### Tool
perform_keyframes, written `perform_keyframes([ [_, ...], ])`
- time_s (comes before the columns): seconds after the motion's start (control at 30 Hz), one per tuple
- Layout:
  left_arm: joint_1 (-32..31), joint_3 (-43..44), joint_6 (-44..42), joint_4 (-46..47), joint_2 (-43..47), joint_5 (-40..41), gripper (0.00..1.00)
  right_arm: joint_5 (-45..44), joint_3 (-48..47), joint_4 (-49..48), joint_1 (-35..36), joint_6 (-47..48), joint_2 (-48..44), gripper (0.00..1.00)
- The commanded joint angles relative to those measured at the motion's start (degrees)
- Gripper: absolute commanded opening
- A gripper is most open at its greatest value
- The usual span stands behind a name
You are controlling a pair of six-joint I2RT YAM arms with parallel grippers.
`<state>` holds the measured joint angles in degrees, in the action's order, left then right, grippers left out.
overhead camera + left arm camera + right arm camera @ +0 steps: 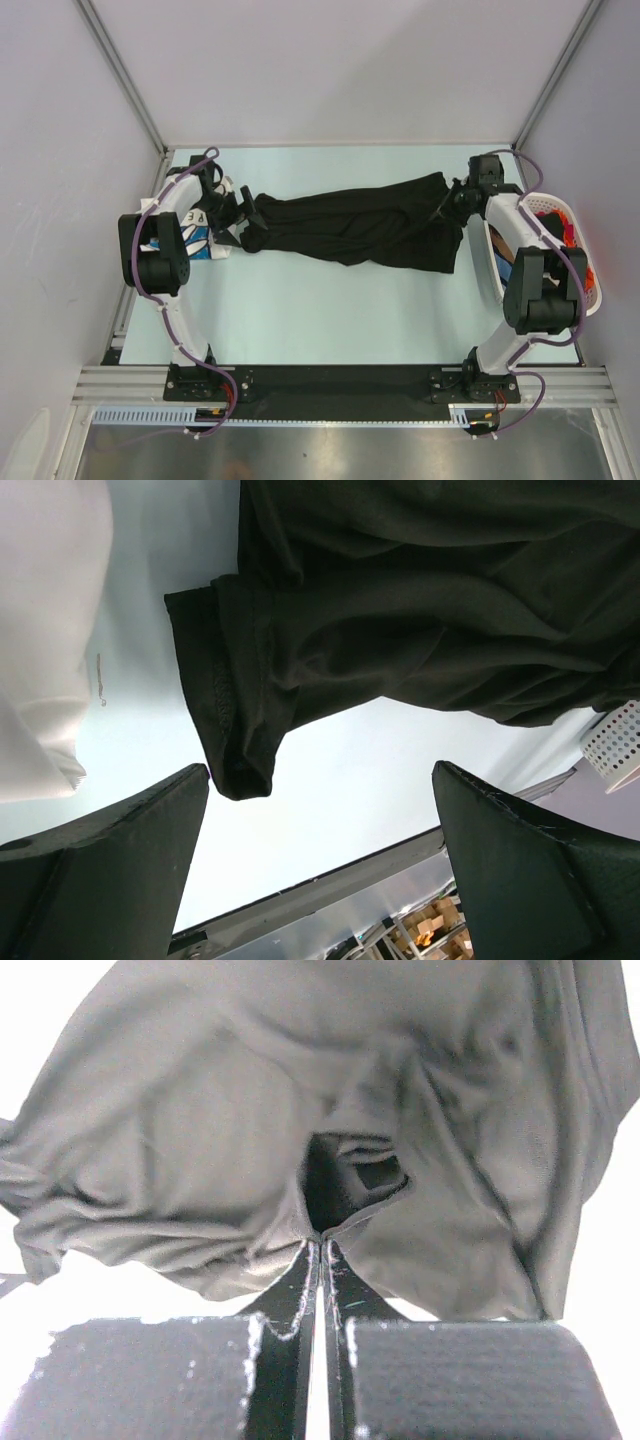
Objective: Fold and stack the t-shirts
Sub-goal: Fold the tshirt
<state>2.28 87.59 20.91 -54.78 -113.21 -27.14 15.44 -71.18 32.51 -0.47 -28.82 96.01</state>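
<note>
We see the large plain black cloth t-shirt (360, 225) lying bunched and drawn out lengthwise across the pale green table (340, 310), between the two arms. The right gripper (322, 1242) is clenched on a fold at the shirt's right end, with cloth pinched at the tips of its jaws. The left gripper (320, 780) is released, its fingers spread wide beside the shirt's hemmed sleeve. A white t-shirt with blue print (205, 238) lies under the left arm. A white slotted plastic basket (592, 290) holding clothes stands at the right edge.
</note>
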Motion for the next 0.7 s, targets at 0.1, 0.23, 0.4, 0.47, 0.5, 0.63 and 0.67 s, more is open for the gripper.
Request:
perform_keyframes([
  [0.1,0.0,0.56,-0.69,0.12,3.08,-0.64,1.0,-1.99,-7.21,-8.25,0.29,0.08,3.91,0.0],
  [0.23,-0.09,0.56,-1.13,-0.15,3.26,-0.55,1.0,-1.73,-12.31,-10.27,1.88,0.34,10.06,0.0],
  [0.4,-0.09,0.47,-1.31,-0.59,3.7,-0.11,1.0,-2.34,-19.25,-11.24,2.05,0.52,17.88,0.0],
  [0.47,0.0,0.39,-1.31,-0.67,3.7,0.06,1.0,-3.04,-22.76,-11.07,2.23,0.17,20.09,0.0],
  [0.5,-0.09,0.3,-1.22,-0.67,3.7,0.15,0.99,-3.4,-23.91,-11.33,2.31,-0.01,21.05,0.0],
  [0.63,0.0,0.39,-1.22,-0.59,3.61,-0.11,1.0,-4.19,-31.01,-9.49,2.58,0.34,27.2,0.07],
  [0.67,0.0,0.47,-1.31,-0.67,3.43,-0.37,1.0,-4.28,-32.17,-6.79,2.67,0.52,27.82,0.34],
])
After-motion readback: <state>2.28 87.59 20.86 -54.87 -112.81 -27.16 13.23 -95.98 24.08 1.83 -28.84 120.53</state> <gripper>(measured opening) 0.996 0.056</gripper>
